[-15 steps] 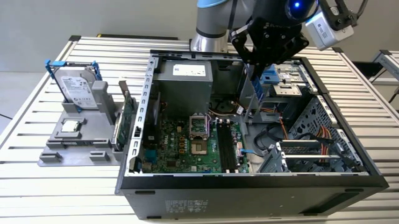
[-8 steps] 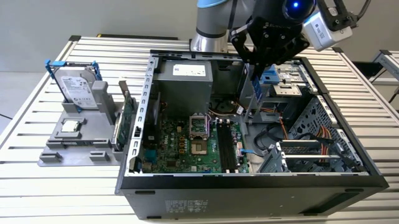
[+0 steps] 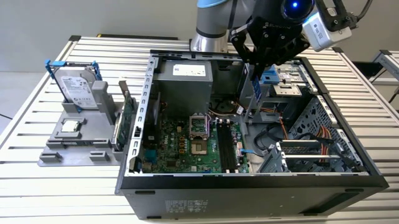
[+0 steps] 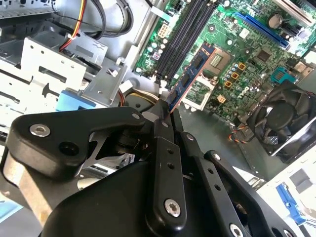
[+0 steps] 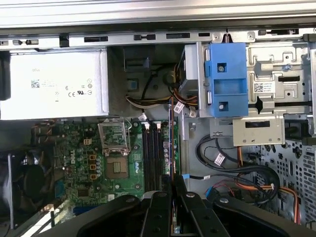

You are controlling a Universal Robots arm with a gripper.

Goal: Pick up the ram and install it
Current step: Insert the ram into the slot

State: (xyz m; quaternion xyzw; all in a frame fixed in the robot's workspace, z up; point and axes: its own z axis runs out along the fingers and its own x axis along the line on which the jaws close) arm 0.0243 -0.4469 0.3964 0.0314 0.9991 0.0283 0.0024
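My pincer point(image 3: 255, 66) is clamped on the ram point(image 3: 257, 87), which hangs upright inside the open case point(image 3: 249, 184), above the motherboard's point(image 3: 181, 144) far end. In the first wrist view, its edge runs parallel to the memory slots point(image 5: 153, 158), just beside them. Judgement: keep it plumb, with its edge matched squarely to one slot.

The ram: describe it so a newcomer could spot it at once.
Start at the open black computer tower on the slatted table. Over its green motherboard, the black claw pinches the ram, a long thin blue circuit-board stick with black chips. Unlike the black memory slots nearby, it is blue and clamped in the claw.
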